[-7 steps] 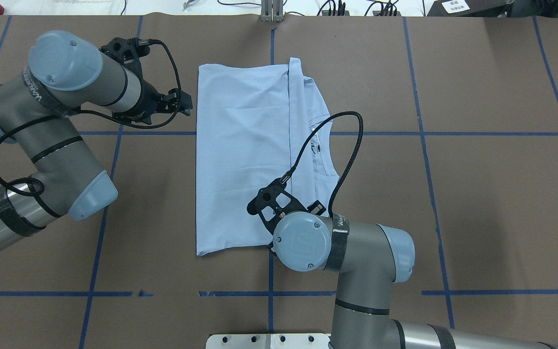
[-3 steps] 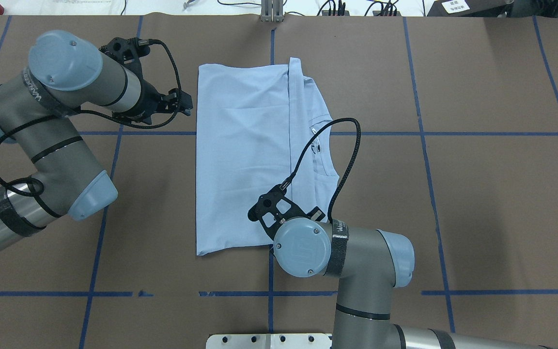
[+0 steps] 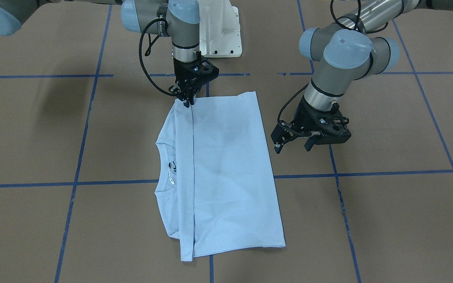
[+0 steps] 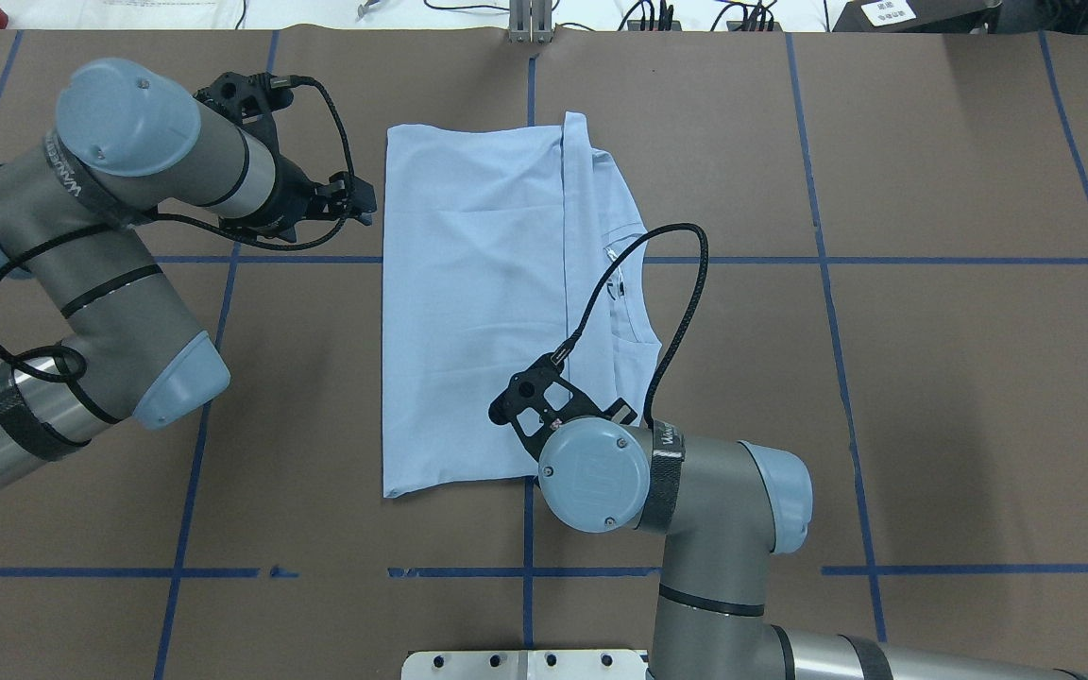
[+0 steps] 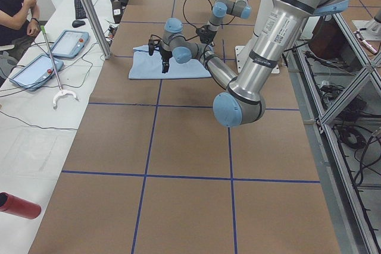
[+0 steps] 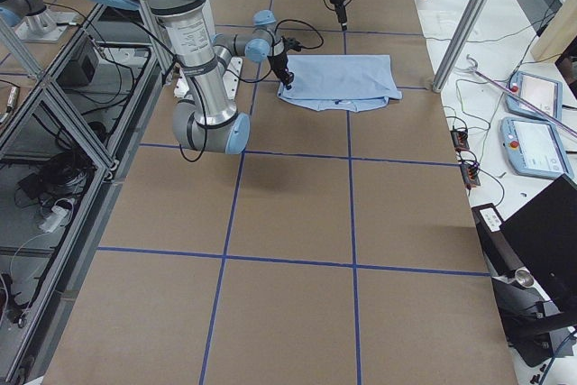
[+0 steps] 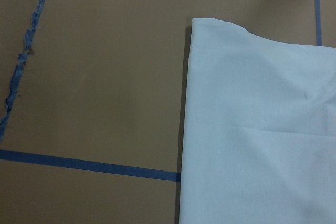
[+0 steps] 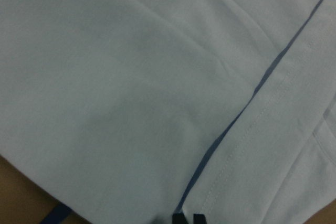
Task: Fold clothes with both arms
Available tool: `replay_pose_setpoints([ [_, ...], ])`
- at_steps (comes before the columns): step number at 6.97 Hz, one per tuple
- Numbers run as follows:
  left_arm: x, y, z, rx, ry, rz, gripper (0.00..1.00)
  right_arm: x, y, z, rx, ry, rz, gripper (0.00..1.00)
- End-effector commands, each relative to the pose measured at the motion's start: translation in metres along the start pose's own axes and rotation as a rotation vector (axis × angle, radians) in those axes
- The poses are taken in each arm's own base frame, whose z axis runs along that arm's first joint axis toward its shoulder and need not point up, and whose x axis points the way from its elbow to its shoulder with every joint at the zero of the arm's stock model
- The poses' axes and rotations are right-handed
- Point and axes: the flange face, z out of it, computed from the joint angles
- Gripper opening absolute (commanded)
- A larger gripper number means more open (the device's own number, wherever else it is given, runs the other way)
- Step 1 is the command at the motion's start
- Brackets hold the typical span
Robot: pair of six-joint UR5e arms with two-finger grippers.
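Note:
The pale light-blue T-shirt (image 4: 478, 302) lies flat on the brown table, folded lengthwise into a tall rectangle. A folded edge runs down it, and the collar (image 3: 159, 169) and neck label show on the robot's right. My right gripper (image 3: 187, 103) points straight down at the shirt's near hem, on the fold line. In the right wrist view its fingertips (image 8: 181, 219) sit close together over flat cloth (image 8: 131, 77). My left gripper (image 3: 292, 146) hovers open just off the shirt's left edge, holding nothing. The left wrist view shows a shirt corner (image 7: 262, 129).
Blue tape lines (image 4: 525, 571) divide the table into squares. The white pedestal base (image 3: 220, 31) stands at the robot's side. Beyond the far edge are tablets (image 5: 65, 43), a metal post (image 5: 89, 10), a seated person (image 5: 12, 10) and a red cylinder (image 5: 18, 205).
The right wrist has shifted a little toward the robot and to the right over the shirt's near hem. The left arm and the shirt have not moved.

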Motion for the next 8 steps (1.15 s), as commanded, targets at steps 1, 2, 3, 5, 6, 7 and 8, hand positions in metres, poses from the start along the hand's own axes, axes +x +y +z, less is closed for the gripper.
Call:
replay_pose_setpoints([
  [1,0.0,0.001,0.001,-0.001,0.0,0.0,1.0,0.002,0.001,0.001,-0.001,-0.001,0.001,0.0],
  [2,0.0,0.001,0.001,-0.002,-0.002,0.001,1.0,0.01,-0.003,0.0,0.005,0.001,0.013,0.0],
  [3,0.0,0.0,0.001,0.0,-0.002,-0.001,1.0,0.028,-0.014,-0.005,0.012,-0.003,0.044,0.0],
  [5,0.002,0.0,0.0,0.001,0.002,0.002,1.0,0.07,-0.014,0.002,-0.023,-0.078,0.104,0.0],
  [6,0.001,0.0,0.001,0.001,0.001,0.0,1.0,0.086,-0.003,0.011,-0.017,-0.09,0.116,0.0],
  [7,0.001,0.0,0.001,0.003,0.0,0.002,1.0,0.108,0.007,0.019,-0.082,-0.132,0.15,0.0],
  [8,0.0,0.0,0.001,0.004,-0.002,0.001,1.0,0.126,0.028,0.02,-0.136,-0.16,0.251,0.0],
])
